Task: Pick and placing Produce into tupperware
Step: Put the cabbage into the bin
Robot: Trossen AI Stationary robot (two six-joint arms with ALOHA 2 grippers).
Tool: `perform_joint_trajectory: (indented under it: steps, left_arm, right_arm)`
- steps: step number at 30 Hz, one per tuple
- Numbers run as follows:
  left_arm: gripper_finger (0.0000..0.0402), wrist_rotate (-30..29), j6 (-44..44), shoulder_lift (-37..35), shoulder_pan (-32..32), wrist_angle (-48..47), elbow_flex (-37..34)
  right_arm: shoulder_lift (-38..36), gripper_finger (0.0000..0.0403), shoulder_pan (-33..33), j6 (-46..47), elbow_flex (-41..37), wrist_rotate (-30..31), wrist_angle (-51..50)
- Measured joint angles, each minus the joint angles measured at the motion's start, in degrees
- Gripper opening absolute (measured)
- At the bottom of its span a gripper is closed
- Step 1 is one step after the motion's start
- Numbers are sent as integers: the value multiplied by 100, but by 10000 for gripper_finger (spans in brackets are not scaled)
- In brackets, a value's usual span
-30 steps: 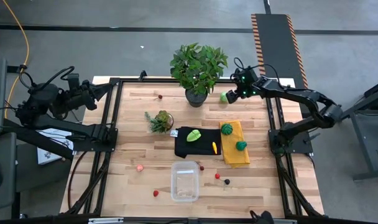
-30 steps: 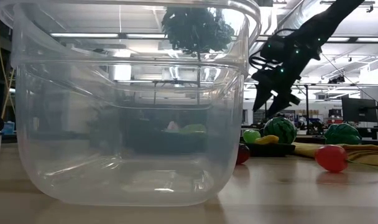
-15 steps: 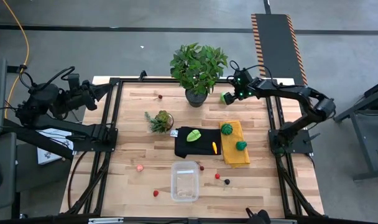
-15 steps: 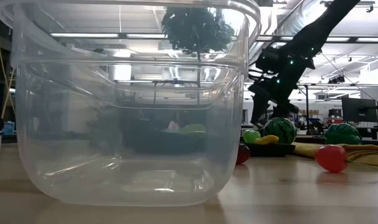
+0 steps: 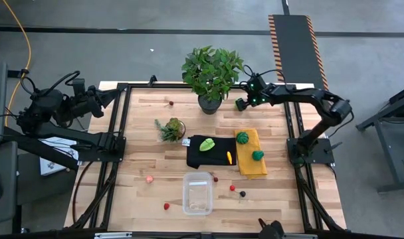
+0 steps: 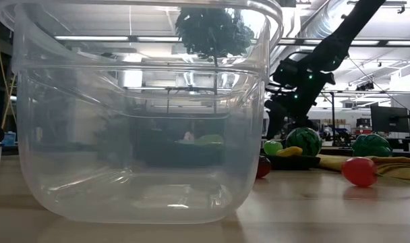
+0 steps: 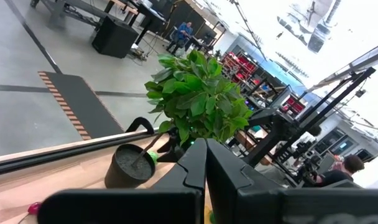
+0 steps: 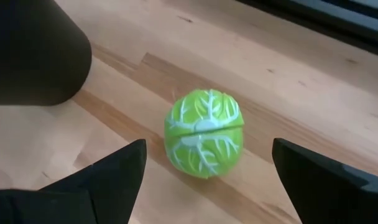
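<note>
The lime-green cabbage ball (image 8: 204,134) rests on the wood beside the big plant's dark pot (image 8: 33,50). My right gripper (image 8: 207,149) hangs over it, open, one finger on either side and not touching; from above, the gripper (image 5: 241,103) partly hides the ball. The low view shows the ball (image 6: 272,147) below the fingers. The clear tupperware (image 5: 197,193) stands near the near edge. A lime-green leaf (image 5: 207,144) and a yellow piece (image 5: 229,157) lie on a black cloth. Two dark green pieces (image 5: 242,137) lie on the yellow cloth. My left gripper (image 7: 205,165) waits, shut, off the table's left edge.
The large potted plant (image 5: 211,74) stands just left of my right gripper. A small succulent (image 5: 171,127) sits left of the black cloth. Small red, pink and dark pieces (image 5: 232,187) are scattered around the tupperware. Black frame rails (image 5: 292,126) run along both table sides.
My right gripper has moved toward the table's left, toward the potted plant, and has come down over the lime-green cabbage ball, which it now partly covers in the high view. Nothing else has moved, except the black object at the high view's bottom edge.
</note>
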Motion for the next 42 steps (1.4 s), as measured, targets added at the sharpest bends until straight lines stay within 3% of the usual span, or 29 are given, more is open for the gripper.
perform_joint_trajectory:
  steps: [15,42]
  left_arm:
    - [1,0,-4,0,0,4,0]
    - [1,2,16,0,0,0,0]
  right_arm:
    - [259,339,0,-201,4,-57,568]
    - [259,339,-110,-602,4,-76,717]
